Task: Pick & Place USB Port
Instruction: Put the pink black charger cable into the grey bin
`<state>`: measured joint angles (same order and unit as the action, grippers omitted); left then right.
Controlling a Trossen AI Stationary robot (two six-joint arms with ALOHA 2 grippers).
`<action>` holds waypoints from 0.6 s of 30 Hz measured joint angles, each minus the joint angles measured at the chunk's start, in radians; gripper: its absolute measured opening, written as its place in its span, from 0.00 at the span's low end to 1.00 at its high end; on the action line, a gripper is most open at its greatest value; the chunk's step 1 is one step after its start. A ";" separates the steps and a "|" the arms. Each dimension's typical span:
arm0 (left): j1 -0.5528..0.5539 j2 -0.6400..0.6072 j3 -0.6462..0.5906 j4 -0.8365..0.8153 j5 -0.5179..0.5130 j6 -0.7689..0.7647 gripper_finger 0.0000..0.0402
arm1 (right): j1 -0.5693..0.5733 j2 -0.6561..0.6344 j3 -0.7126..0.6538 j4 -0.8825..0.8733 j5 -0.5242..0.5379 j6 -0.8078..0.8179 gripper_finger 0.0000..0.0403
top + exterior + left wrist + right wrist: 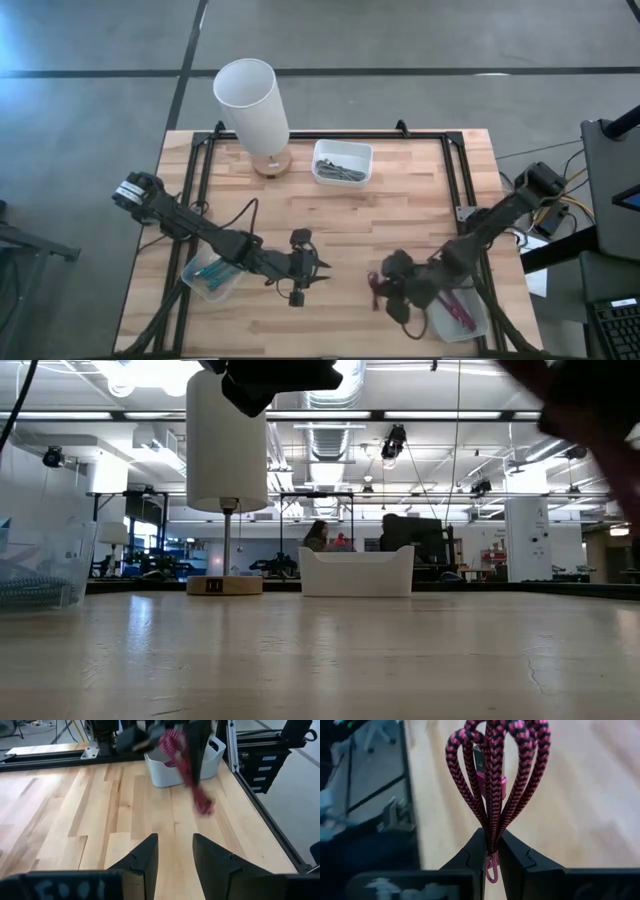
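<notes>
Wooden planks form the tabletop (400,215), edged by a black frame, on which a white lamp (252,110) and a white tray (342,162) of dark parts are set at the far side. A clear bin is placed at the near left corner and a white one at the near right, the left bin (210,277) under the left arm. The left pincer (318,266) is held over bare wood near the middle, its fingers parted and empty. The right pincer (492,851) is clamped on a coiled pink braided USB cable (496,780), lifted just beside the right bin (462,315).
</notes>
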<state>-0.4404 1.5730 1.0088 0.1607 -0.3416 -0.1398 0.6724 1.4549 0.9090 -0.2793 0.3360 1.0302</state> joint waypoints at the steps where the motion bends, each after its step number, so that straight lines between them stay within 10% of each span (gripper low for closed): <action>1: 0.000 0.000 0.000 -0.002 0.000 0.000 0.30 | 0.011 -0.016 0.016 -0.046 -0.025 0.033 0.07; 18: 0.000 0.000 0.000 -0.006 0.000 -0.016 0.30 | 0.230 -0.090 0.243 -0.827 -0.286 0.590 0.07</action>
<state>-0.4404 1.5730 1.0088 0.1543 -0.3420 -0.1561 0.9027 1.3651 1.1515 -1.1067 0.0503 1.6205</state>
